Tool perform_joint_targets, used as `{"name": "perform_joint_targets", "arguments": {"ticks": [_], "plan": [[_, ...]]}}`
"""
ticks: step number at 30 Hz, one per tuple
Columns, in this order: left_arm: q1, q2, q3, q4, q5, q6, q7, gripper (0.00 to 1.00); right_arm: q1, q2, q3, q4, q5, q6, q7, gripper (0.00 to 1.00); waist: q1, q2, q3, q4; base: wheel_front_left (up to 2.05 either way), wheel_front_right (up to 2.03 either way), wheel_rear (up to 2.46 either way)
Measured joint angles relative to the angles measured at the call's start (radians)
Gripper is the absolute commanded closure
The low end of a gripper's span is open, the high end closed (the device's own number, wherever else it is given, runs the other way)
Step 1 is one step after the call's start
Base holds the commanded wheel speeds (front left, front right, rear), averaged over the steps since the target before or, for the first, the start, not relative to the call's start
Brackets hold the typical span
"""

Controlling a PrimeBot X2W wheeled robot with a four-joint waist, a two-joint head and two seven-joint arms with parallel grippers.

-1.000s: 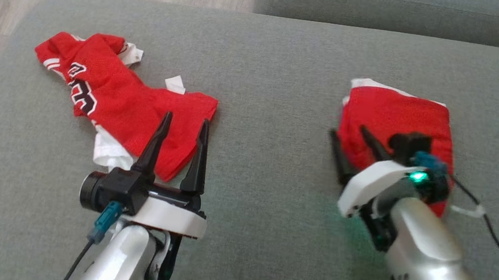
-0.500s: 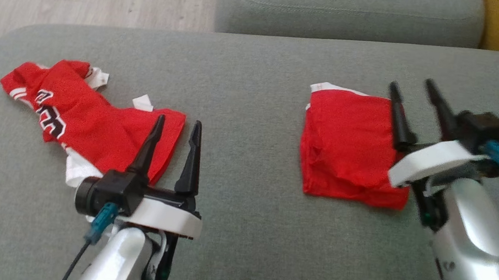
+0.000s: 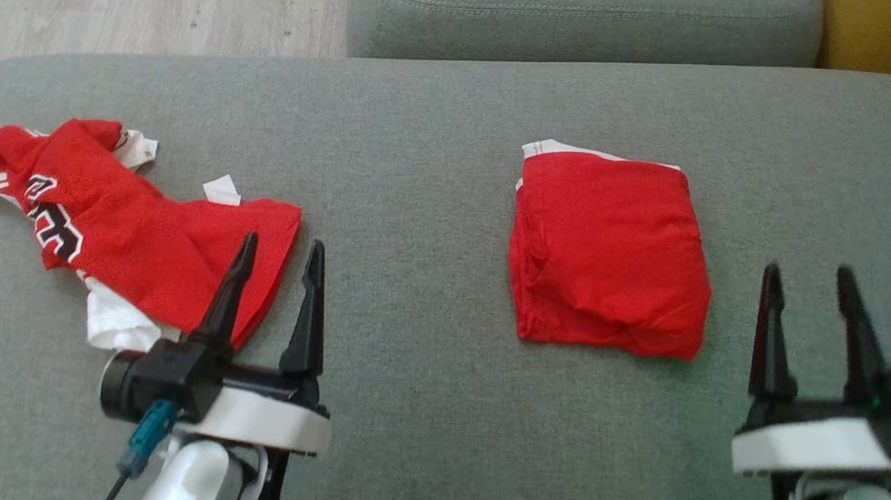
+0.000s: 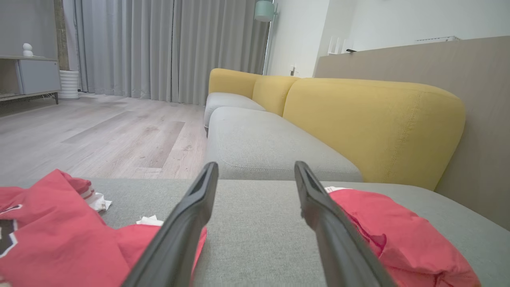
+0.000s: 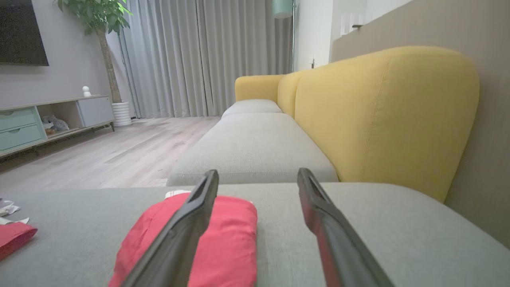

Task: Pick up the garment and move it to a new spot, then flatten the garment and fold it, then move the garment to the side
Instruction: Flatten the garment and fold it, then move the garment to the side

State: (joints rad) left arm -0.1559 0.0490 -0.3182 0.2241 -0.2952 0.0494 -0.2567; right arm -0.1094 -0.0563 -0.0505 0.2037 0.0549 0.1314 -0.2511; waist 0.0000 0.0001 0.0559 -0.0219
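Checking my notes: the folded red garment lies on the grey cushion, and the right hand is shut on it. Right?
Not quite. The folded red garment lies on the grey cushion, but the right hand is open and apart from it, as the head view shows.

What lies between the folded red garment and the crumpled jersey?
Head view: bare grey cushion lies between folded garment and jersey; the left end effector stands at the jersey's edge.

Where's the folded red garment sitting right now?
Head view: the folded red garment lies on the grey cushion right of centre, just left of the open right gripper, apart from the crumpled jersey.
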Motion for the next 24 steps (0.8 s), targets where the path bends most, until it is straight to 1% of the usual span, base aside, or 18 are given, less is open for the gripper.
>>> {"name": "perform_joint_targets", "arguments": {"ticks": [1,4,6,12,19,24], "plan": [[0.006,0.0,0.003,0.001,0.006,-0.006,0.0,0.0,0.021,0.001,0.004,-0.002,0.016,0.0,0.0,0.0,0.0,0.0,0.0,-0.001,0.0,0.0,0.0],[0.031,0.0,0.012,0.002,0.019,-0.012,0.0,0.0,0.062,0.008,0.013,-0.002,0.115,0.0,0.0,0.0,0.0,0.0,0.001,-0.002,0.0,0.0,0.0],[0.043,0.0,0.021,0.004,0.023,-0.015,0.0,0.0,0.066,0.009,0.018,-0.001,0.145,0.0,0.0,0.0,0.0,0.0,0.0,-0.001,0.0,0.0,0.0],[0.045,0.0,0.026,0.004,0.023,-0.015,0.0,0.0,0.066,0.009,0.024,-0.002,0.166,0.0,0.0,0.0,-0.0001,0.0,0.001,0.001,0.0,0.0,0.0],[0.036,0.0,0.022,0.004,0.023,-0.016,0.0,0.0,0.046,0.009,0.029,0.003,0.176,0.0,0.0,0.0,0.0,0.0,0.029,0.018,0.0,0.0,0.0],[0.001,-0.001,0.006,0.003,0.023,-0.016,0.0,0.0,-0.048,0.009,0.027,0.073,0.174,0.0,0.002,0.0,0.0001,0.0,0.079,0.039,0.0,0.0,0.0]]}}
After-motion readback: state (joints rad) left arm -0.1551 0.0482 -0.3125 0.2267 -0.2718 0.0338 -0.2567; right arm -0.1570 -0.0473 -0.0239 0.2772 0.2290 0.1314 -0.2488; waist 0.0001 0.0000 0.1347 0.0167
